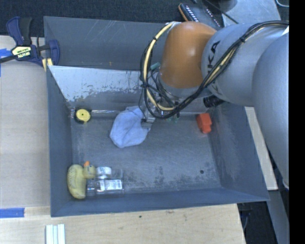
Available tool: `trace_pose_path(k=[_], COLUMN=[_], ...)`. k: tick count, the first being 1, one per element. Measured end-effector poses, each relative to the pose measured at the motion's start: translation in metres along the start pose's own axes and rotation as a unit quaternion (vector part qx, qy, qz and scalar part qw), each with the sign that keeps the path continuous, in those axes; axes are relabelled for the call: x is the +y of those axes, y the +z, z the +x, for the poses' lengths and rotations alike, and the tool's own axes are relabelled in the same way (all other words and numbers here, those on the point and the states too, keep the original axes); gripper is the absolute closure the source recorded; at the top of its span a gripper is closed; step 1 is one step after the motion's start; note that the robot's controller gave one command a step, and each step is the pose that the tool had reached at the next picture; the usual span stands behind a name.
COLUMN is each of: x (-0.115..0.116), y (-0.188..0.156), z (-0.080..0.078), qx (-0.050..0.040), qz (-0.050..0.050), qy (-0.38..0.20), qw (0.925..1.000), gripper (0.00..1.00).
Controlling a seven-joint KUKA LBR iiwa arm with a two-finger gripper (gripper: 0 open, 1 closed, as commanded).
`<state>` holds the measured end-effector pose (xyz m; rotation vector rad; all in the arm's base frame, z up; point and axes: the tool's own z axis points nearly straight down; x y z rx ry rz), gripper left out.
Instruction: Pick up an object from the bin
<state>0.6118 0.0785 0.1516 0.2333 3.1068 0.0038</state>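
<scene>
Across the right side of the view, the grey KUKA arm (pixel 254 60) reaches in over the grey metal bin (pixel 58 136), its wrist capped by a rounded orange cover (pixel 185 52) with yellow and black cables (pixel 151 60) looped down its left side. Below that cover, the end effector (pixel 147 117) sits low near the back wall, roughly mid-bin. It is at the upper right edge of a crumpled light blue cloth (pixel 127 130) and looks to be touching it. From where I stand the cover and cables hide too much to tell whether the end effector is wide or narrow, or whether it has hold of the cloth.

The cloth lies bunched on the bin floor, a little left of centre and towards the back. In the front left corner, well apart from it, a yellow rubber duck (pixel 76 182) lies against a clear plastic bottle (pixel 105 185) that is on its side. A small orange block (pixel 204 122) rests by the right wall, near the arm. A small yellow round piece (pixel 82 116) sits at the back left, close to the rear wall.
</scene>
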Motion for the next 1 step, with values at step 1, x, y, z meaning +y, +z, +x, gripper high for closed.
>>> trace_pose_path(k=[1], x=[-0.0043], y=[-0.0546], z=[0.0007], qx=[0.0045], qz=[0.001], qy=[0.007], qw=[1.0], gripper=[1.0])
